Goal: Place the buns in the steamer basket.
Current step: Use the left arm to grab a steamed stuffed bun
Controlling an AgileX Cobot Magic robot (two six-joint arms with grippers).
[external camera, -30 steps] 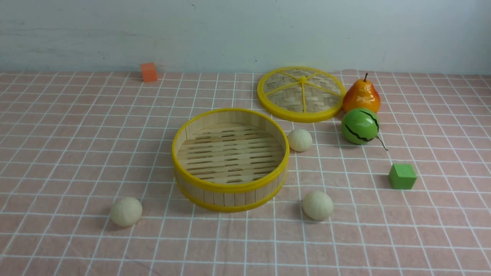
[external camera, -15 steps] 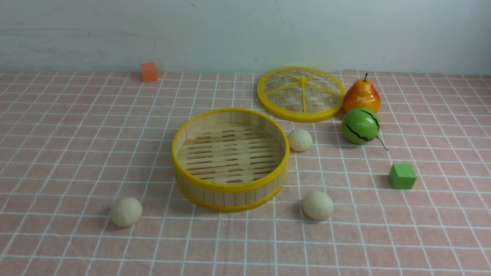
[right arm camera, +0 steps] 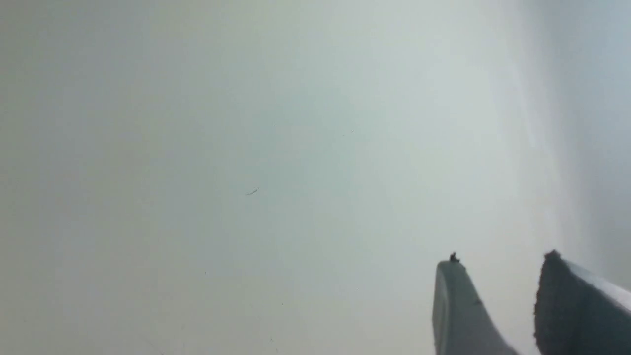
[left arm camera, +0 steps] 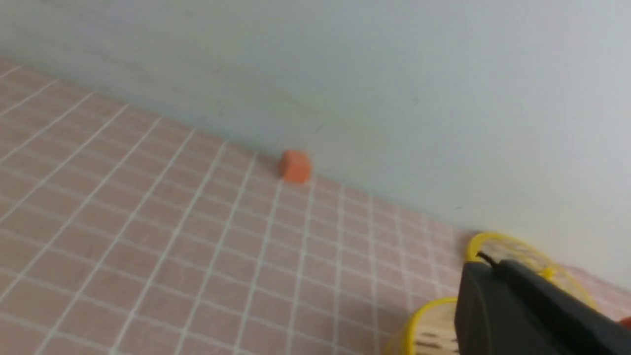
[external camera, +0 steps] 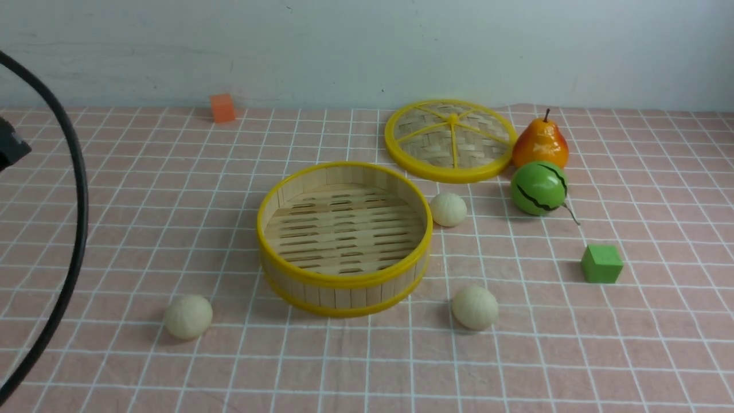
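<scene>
Front view: steamer basket [external camera: 344, 281] upright, mouth up.

The steamer basket [external camera: 344, 295], round and shallow with yellow rims and a slatted bamboo floor, stands upright and empty on the worktop [external camera: 143, 229]. Three cream-white, faintly pleated balls lie outside it: the left bun [external camera: 188, 316] off its front-left, the front bun [external camera: 475, 307] off its front-right, the back bun [external camera: 448, 209] just beside its right wall

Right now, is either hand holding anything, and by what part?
Nothing: all three buns lie on the tablecloth; right hand open and empty, left hand shows no load.
</scene>
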